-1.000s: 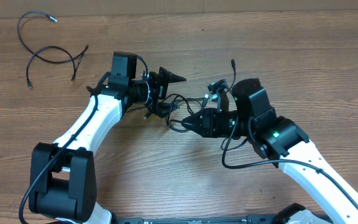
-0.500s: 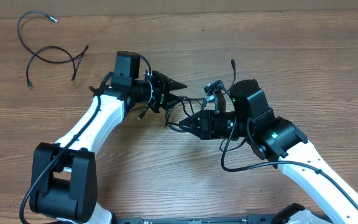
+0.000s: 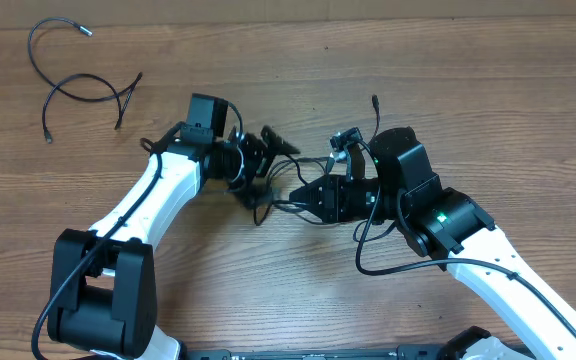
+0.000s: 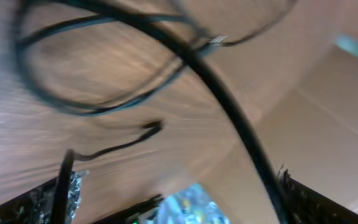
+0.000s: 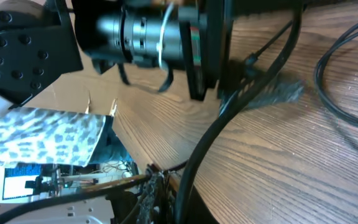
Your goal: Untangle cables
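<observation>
Here the cables (image 3: 286, 204) lie knotted mid-counter (image 3: 468, 90), strung left to right between both end effectors. The right end effector (image 3: 305, 193) is pinched shut on a strand. The left end effector (image 3: 262, 168), spread wide, sits just beside the knot's left end.
</observation>
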{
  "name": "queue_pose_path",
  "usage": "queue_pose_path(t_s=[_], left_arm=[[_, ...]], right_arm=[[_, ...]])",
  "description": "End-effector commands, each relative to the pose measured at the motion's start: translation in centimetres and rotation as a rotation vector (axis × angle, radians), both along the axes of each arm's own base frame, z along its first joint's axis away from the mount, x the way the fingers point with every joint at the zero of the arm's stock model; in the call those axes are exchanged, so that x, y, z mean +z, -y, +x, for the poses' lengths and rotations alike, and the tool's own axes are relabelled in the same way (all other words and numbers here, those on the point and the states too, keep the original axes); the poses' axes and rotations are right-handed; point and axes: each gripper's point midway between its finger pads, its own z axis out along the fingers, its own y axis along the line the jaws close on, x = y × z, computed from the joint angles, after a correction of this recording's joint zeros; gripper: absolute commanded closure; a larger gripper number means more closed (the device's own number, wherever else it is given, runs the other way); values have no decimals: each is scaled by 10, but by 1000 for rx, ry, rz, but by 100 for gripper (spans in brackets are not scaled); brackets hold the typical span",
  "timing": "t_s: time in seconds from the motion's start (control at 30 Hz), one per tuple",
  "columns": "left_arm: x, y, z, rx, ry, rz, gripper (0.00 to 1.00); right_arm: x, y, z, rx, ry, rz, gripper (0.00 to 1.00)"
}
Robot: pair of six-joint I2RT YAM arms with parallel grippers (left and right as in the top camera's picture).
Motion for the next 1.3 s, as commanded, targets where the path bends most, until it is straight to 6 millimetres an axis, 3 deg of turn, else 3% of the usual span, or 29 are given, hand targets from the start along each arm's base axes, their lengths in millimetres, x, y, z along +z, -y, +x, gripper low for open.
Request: queue_pose_path(t_s=[0.0,0.17,0.37,0.4,0.53,0.63,0.7,0.9,1.13,1.27], left_arm=[[-1,-2,-7,-59,35,38,1],[10,8,-16,-78,-14,-57,0],[11,10,-17,23,-144,-81,1],[11,10,-17,43,-167,-83,4],[12,10,-14,96,-214,-93,33],[14,11,-7,117,-205,-102,43],[15,11,-5,121,-201,-106,44],[15,11,-6,155,-244,-112,42],[23,17,-11,143,-292,-167,12],[31,23,-17,141,-357,-221,8]], right_arm=[[12,-2,6,-8,46,4,96],[12,-2,6,-8,46,4,96],[12,-3,5,-6,41,6,96],[12,-3,4,-3,39,9,96],[13,-4,1,11,29,20,96],[14,-5,0,17,23,25,96],[14,-5,0,17,23,25,96],[13,-4,-1,5,-4,27,96],[3,2,6,-63,-31,-18,96],[3,3,6,-66,-30,-21,96]])
